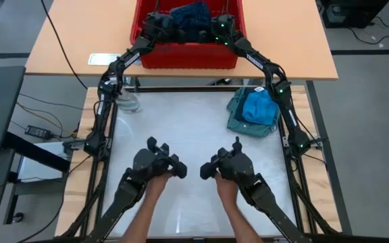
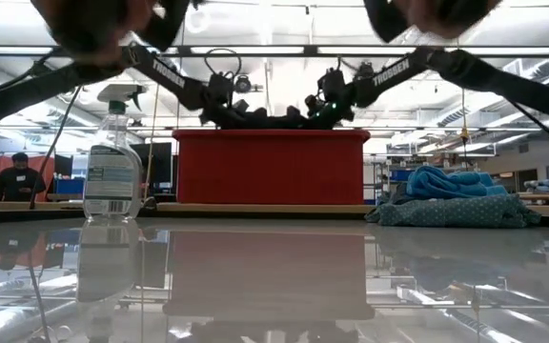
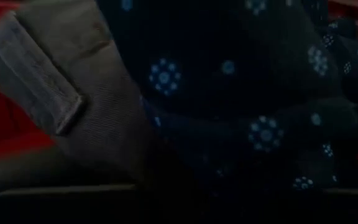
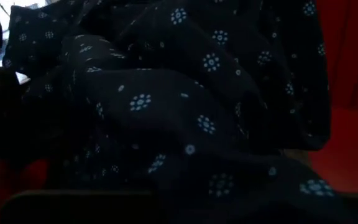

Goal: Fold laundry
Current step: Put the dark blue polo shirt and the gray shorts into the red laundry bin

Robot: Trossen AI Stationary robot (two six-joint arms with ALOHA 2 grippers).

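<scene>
Both grippers reach into the red plastic bin [image 1: 188, 55] at the top centre of the overhead picture. The left gripper [image 1: 159, 28] sits at the bin's left side, the right gripper [image 1: 216, 28] at its right, both pressed down among dark cloth. Whether either one is clenched on fabric or released cannot be told; the fingers are buried from sight.

Each dark jointed arm runs from the table's side edge up and inward, bent at the elbow, meeting over the bin like a narrow arch.

Close up, both wrist pictures fill with the navy dotted piece [image 4: 185, 93], soft and crumpled, sprinkled with small pale flower-like dots. Beside it lies a charcoal-grey garment [image 3: 61, 81] of thicker weave with a stitched hem.

On the table's upper right rests a grey-green shirt [image 1: 238, 121], rumpled, with a bright blue small garment [image 1: 258, 108] heaped on top. A clear spray bottle [image 2: 112, 162] stands at the upper left.

At the bottom centre, a person's two hands [image 1: 155, 182] grip matching control handles.
</scene>
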